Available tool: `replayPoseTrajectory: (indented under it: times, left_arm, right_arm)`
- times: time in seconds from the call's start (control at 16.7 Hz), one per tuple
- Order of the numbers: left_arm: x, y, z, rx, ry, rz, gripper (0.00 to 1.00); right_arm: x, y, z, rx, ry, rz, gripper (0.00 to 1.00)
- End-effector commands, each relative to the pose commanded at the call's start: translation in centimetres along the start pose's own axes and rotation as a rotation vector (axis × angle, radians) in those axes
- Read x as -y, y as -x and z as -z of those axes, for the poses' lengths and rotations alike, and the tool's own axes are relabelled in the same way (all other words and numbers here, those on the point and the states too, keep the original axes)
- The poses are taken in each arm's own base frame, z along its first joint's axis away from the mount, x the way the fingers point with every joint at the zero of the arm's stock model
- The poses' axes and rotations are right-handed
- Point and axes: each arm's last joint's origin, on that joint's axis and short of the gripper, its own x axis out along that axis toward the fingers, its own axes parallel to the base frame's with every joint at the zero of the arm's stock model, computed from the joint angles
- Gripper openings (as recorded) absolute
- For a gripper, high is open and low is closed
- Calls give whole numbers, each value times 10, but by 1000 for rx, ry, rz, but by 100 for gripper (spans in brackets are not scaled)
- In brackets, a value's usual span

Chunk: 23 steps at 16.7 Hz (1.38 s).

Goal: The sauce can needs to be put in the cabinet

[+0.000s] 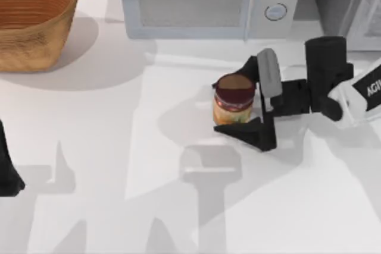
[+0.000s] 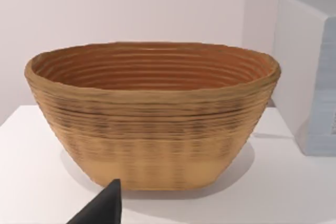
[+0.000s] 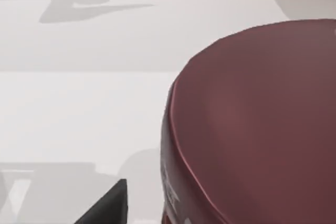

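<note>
Right fingers: two dark fingers of the right gripper [image 1: 238, 102] spread apart on either side of the sauce can [image 1: 234, 99], one behind it, one in front; whether they touch its wall I cannot tell, so I judge them still released, not clamped.
Sauce can: upright on the white table [image 1: 119, 165], right of centre, just in front of the pale microwave [image 1: 208, 1]; the right wrist view has its maroon top [image 3: 257, 124] very close.
Cabinet: dark grey unit [image 1: 348, 4] at the far right corner, door seemingly closed.
Progress: early; the can is bracketed but not lifted. Closing, lifting, opening the cabinet and placing remain.
Right arm: reaches in from the table's right, wrist roughly level, low over the table.
Left arm: parked at the left edge, its gripper [image 1: 9, 173] facing the woven basket [image 2: 152, 114]; finger state not discernible.
</note>
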Motion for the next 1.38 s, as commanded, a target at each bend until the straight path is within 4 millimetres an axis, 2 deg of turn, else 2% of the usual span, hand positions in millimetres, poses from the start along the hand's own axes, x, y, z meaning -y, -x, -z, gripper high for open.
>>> replayPoseTrajectory:
  times: [0.66,1.26,1.38]
  left_arm:
    - [0,0,0,0,0,0,100]
    - [0,0,0,0,0,0,100]
    - [0,0,0,0,0,0,100]
  right_arm:
    - [0,0,0,0,0,0,2]
    - [1,2,-2,1,2,4,0]
    - [5,5,-15,1,4,13,0]
